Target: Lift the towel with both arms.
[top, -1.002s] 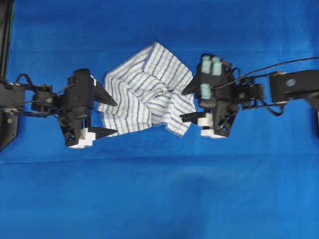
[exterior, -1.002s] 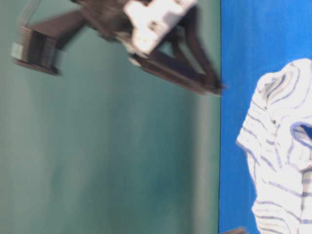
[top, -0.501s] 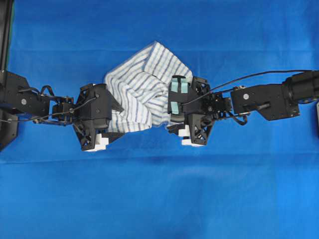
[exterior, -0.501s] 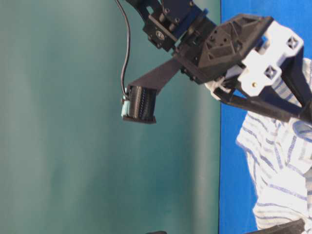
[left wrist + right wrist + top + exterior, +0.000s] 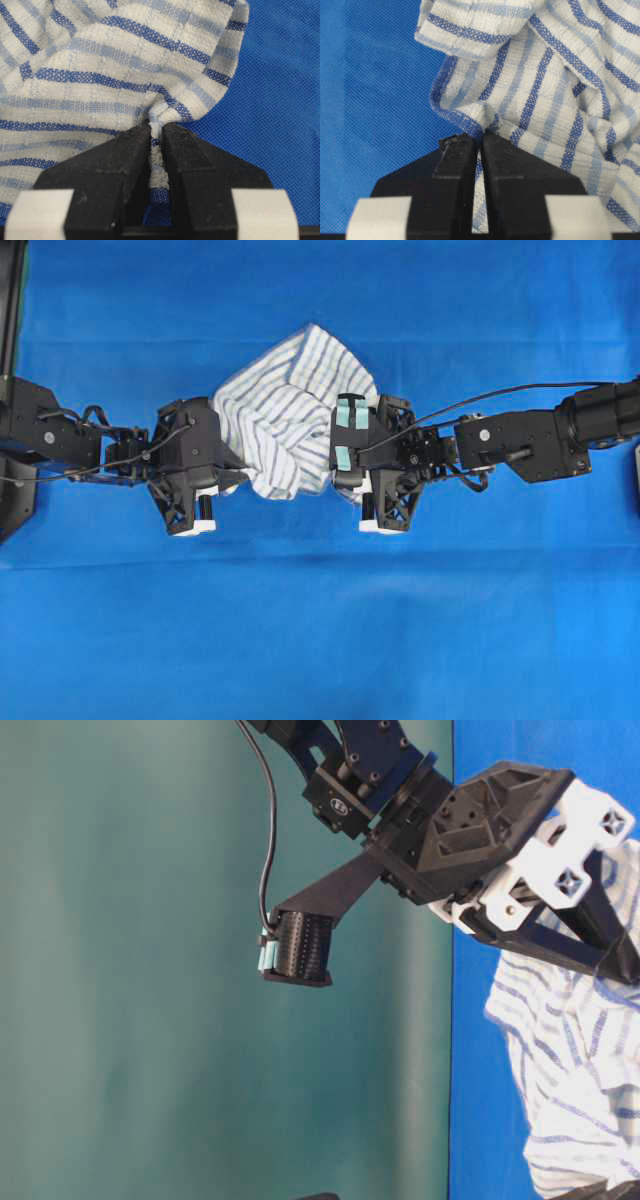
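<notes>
Grasp step done: left gripper (image 5: 156, 131) pinched tight on the towel (image 5: 285, 415) at its left edge, right gripper (image 5: 479, 141) likewise clamped on a fold at its right edge. Towel lies crumpled on the blue worktop (image 5: 320, 640) between them. Next, probably: raise both arms together, evenly.

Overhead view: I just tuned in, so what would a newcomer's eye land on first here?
The striped towel, crumpled mid-table on the blue table cloth, with a black arm at either side. The left claw is pinched shut on a fold of it, and the right claw likewise on the opposite edge.
</notes>
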`<act>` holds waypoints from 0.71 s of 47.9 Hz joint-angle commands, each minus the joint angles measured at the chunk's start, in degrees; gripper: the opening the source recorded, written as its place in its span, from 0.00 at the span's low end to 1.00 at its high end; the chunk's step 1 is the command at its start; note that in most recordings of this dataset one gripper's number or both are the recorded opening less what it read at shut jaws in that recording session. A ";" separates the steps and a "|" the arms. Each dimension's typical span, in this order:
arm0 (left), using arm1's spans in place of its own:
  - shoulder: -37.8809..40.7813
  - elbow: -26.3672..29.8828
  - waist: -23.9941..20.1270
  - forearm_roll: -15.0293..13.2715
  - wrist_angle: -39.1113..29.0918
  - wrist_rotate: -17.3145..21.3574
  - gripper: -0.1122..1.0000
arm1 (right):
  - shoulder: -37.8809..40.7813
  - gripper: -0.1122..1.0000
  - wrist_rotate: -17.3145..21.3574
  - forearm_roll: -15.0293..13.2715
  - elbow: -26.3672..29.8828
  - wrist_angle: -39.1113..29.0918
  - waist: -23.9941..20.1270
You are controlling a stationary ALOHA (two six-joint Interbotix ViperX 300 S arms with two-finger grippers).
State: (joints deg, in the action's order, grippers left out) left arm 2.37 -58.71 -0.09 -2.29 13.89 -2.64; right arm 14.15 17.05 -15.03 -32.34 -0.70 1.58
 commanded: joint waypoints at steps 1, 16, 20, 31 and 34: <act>-0.44 0.35 -0.09 0.09 -0.44 -0.18 0.15 | -1.32 0.14 -0.09 -0.18 0.62 0.18 0.26; -8.53 2.55 -0.18 0.09 -6.77 -0.18 0.15 | -6.94 0.14 0.53 -0.09 0.62 -3.60 0.18; -12.92 4.13 -0.18 0.09 -11.25 -0.09 0.15 | -11.07 0.14 0.53 -0.09 0.62 -6.33 0.18; -24.08 10.28 -1.67 0.18 -21.80 -0.09 0.15 | -23.20 0.14 0.09 -0.18 2.20 -14.68 0.18; -26.98 12.39 -2.20 0.18 -24.08 -0.09 0.15 | -26.54 0.14 0.00 -0.18 3.16 -17.14 0.18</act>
State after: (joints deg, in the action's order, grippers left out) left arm -21.01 -49.66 -1.67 -2.20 -8.00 -2.81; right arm -7.65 17.23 -15.12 -31.46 -15.91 1.85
